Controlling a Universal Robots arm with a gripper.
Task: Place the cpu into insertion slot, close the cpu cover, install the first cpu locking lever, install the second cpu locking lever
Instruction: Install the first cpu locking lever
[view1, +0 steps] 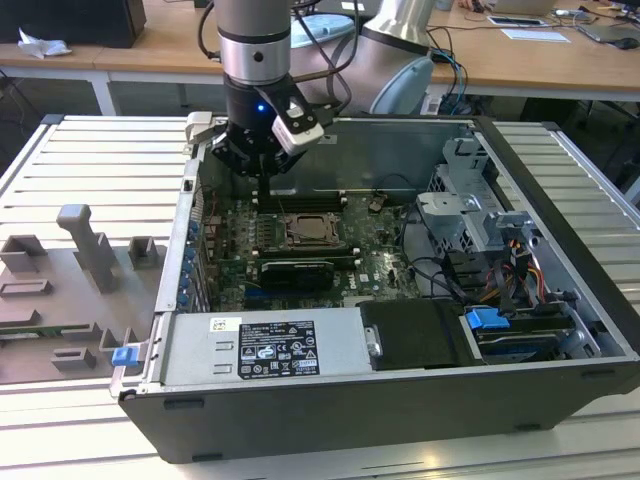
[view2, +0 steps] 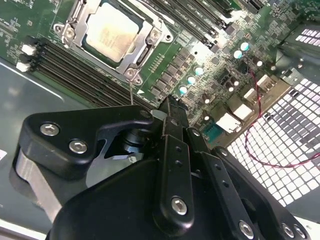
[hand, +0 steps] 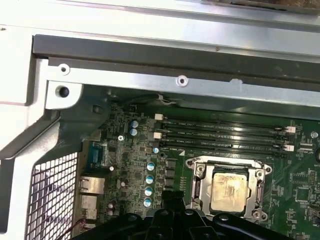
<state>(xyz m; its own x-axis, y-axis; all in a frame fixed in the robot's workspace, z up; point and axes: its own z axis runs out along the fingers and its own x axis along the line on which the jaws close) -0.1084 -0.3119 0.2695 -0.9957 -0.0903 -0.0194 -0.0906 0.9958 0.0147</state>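
Note:
The cpu (view2: 111, 31), a pale silvery square, lies in the insertion slot (hand: 199, 186) on the green board. The cpu cover (view2: 145, 42) lies flat around it as a dull metal frame. In the exterior view the slot (view1: 305, 232) sits mid-board. My gripper (view1: 262, 180) hangs over the memory slots behind the socket, toward the case's back wall, with its fingers together and nothing between them. In the second wrist view the gripper (view2: 170, 105) ends just short of the socket's corner, where a thin wire lever (view2: 131, 90) runs toward it. The gripper (hand: 167, 196) is also in the first wrist view.
The open computer case (view1: 560, 250) lies on a ribbed table. A long black card (view1: 297, 270) sits in front of the socket, a power supply (view1: 270, 345) nearer still, and drive cages with cables (view1: 480, 215) on the exterior view's right. Grey fixtures (view1: 85, 250) stand outside on the exterior view's left.

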